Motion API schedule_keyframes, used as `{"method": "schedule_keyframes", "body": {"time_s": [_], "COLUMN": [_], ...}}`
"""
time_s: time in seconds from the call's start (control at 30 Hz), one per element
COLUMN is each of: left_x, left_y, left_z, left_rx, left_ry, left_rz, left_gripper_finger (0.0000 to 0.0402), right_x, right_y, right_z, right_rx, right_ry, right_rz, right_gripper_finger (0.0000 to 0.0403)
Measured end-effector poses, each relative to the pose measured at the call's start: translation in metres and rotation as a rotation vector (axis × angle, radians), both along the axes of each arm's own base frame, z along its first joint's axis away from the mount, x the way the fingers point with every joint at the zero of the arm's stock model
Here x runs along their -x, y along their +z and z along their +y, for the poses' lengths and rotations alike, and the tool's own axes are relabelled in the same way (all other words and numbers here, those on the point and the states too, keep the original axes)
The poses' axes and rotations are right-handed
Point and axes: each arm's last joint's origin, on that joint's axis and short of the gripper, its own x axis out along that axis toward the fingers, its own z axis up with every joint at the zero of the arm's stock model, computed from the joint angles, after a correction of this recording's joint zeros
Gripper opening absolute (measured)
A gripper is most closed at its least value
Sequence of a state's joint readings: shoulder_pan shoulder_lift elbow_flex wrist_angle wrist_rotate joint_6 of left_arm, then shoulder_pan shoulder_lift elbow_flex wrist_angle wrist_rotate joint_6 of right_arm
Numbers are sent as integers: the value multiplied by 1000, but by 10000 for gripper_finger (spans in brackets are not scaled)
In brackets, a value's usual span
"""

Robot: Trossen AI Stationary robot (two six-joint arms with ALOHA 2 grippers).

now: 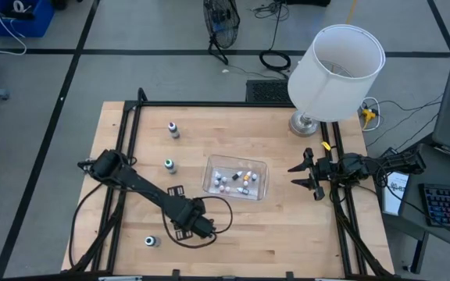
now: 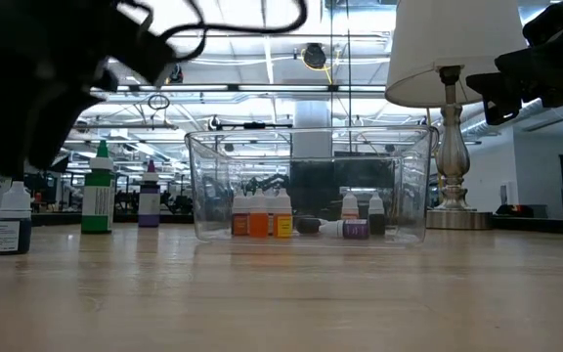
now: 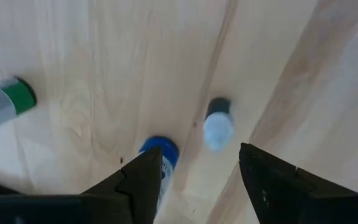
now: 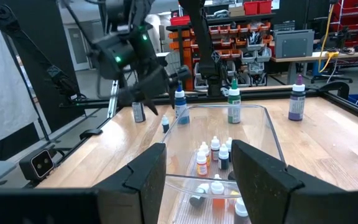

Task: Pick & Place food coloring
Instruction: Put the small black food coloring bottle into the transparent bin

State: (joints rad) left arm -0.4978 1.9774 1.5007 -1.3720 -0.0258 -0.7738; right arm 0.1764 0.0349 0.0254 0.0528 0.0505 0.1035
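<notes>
Left gripper (image 1: 204,228) is being held over the near table (image 1: 287,234), fingers (image 3: 138,186) parted, nothing gripped; a tiny white-capped bottle (image 3: 217,123) is seen below, between them. Most food coloring (image 1: 235,180) is being kept in the clear tub (image 1: 258,166) mid-table. Right gripper (image 1: 307,176) is being held at the right edge, fingers apart, empty.

Two dark, matte-black jointed arms are showing on the wooden table. The left arm (image 1: 151,193) is trailing a looped black cable. Each is ending in a gripper with two wedge-shaped black fingers (image 3: 142,186). A small green light is glowing on the left arm's wrist housing (image 4: 118,59).
</notes>
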Motion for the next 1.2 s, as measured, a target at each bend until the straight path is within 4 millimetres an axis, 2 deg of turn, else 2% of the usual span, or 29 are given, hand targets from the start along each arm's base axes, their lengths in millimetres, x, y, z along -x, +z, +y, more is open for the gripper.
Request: {"method": "schedule_keyframes", "body": {"time_s": [0.13, 0.57, 0.87, 1.2], "left_x": [4, 10, 7, 5], "left_y": [-15, -40, -41, -41], "left_z": [1, 3, 7, 11], "left_rx": [24, 74, 78, 81], "left_ry": [-2, -48, -32, -40], "left_rz": [14, 6, -2, -1], "left_gripper_finger": [212, 188, 169, 173], "right_x": [0, 0, 0, 0], "right_y": [0, 0, 0, 0], "right_z": [0, 0, 0, 0], "right_rx": [0, 0, 0, 0], "right_ry": [0, 0, 0, 0], "right_rz": [0, 0, 0, 0], "right_gripper_finger": [169, 169, 169, 169]}}
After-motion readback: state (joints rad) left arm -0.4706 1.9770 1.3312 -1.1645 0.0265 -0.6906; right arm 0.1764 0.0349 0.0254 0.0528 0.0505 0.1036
